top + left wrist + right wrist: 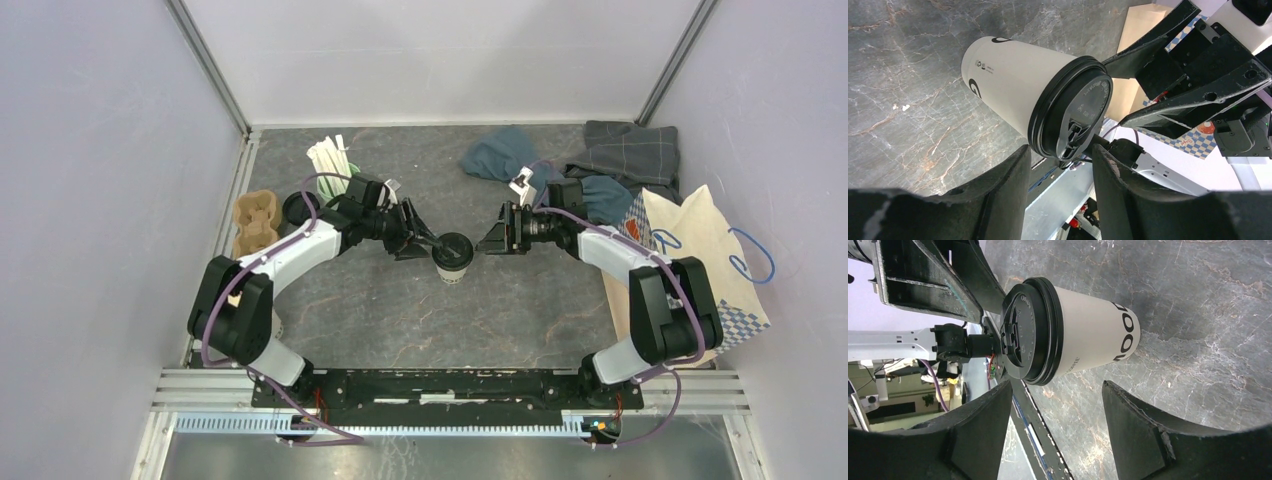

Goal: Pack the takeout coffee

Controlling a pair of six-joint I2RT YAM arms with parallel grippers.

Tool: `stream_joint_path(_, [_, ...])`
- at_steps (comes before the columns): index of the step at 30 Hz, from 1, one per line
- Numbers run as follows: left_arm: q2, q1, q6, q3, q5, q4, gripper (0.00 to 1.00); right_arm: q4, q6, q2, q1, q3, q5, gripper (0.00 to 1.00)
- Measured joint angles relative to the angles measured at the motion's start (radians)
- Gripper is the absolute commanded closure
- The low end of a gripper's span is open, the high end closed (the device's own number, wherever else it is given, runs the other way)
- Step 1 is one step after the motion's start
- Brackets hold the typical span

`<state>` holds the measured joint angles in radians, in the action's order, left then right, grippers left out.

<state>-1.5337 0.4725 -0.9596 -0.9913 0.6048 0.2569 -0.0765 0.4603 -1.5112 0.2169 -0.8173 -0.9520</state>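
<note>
The takeout coffee [453, 258], a white paper cup with a black lid, stands upright on the dark marbled table between my two grippers. My left gripper [422, 243] is open, its fingertips just left of the cup. In the left wrist view the cup [1018, 75] sits just beyond the open gripper [1060, 150], its lid level with the fingertips. My right gripper [493, 238] is open, a short way right of the cup. In the right wrist view the cup [1088, 337] lies ahead of the wide-open gripper [1057, 385], not between its fingers.
A paper bag [700, 260] with blue handles lies at the right. A cardboard cup carrier [255, 222] and a mint-green mug of white sticks [335, 160] are at the left. Folded cloths [500, 152] lie at the back.
</note>
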Motion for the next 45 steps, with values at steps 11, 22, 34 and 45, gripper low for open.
stream_joint_path(11, [-0.037,-0.008,0.0,0.0,0.0,-0.002,0.55,0.061,0.03,-0.092,0.032,-0.03,-0.021,0.37])
stream_joint_path(22, [-0.057,-0.008,0.002,0.0,0.005,-0.005,0.58,0.118,0.061,-0.128,0.032,-0.037,-0.034,0.46])
stream_joint_path(34, [-0.055,-0.011,0.029,0.039,0.019,-0.06,0.6,0.283,0.09,-0.143,0.025,0.045,-0.067,0.48])
stream_joint_path(45, [-0.049,-0.021,0.067,0.035,0.024,-0.046,0.4,0.212,0.063,-0.158,0.016,0.006,-0.064,0.29])
